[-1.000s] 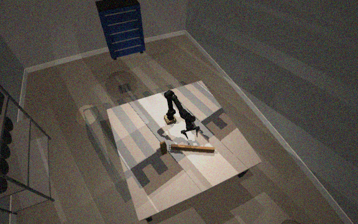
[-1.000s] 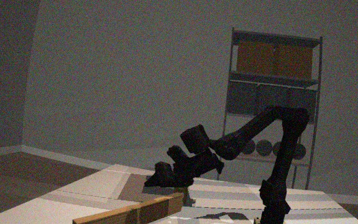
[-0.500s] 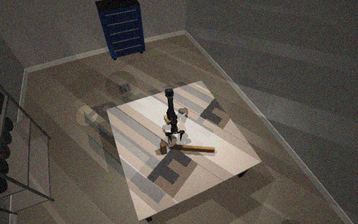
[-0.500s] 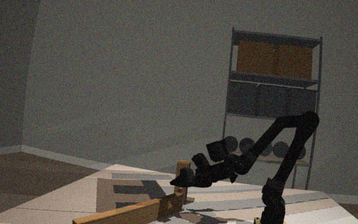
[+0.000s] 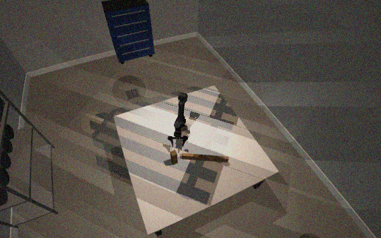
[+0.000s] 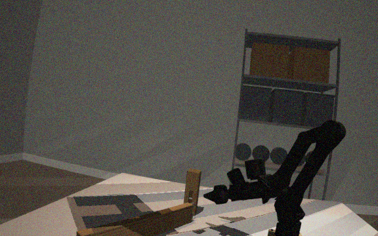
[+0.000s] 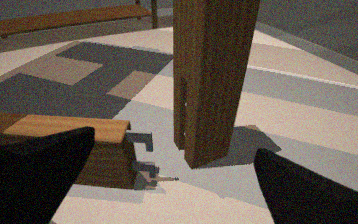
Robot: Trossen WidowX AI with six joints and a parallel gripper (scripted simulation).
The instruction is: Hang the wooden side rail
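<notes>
The wooden side rail (image 5: 207,157) (image 6: 163,217) (image 7: 111,165) lies on the table (image 5: 247,149) (image 7: 305,112). Its end with two steel hooks, the upper hook (image 7: 142,138) and the lower hook (image 7: 146,167), faces the headboard post (image 5: 174,157) (image 6: 193,180) (image 7: 220,75) across a small gap. The post stands upright; its slot shows low on its side in the wrist view, with small bright pin spots inside. My gripper (image 5: 178,146) (image 6: 207,195) (image 7: 176,146) is open and empty, on the robot's side of the post and the rail's hooked end. In the wrist view, the left finger covers part of the rail.
The arm (image 5: 181,112) (image 6: 314,147) reaches over the table from its base. A blue drawer cabinet (image 5: 132,33) and a shelf rack (image 6: 289,82) stand away from the table, on the floor. Dark shadows cross the table beyond the rail.
</notes>
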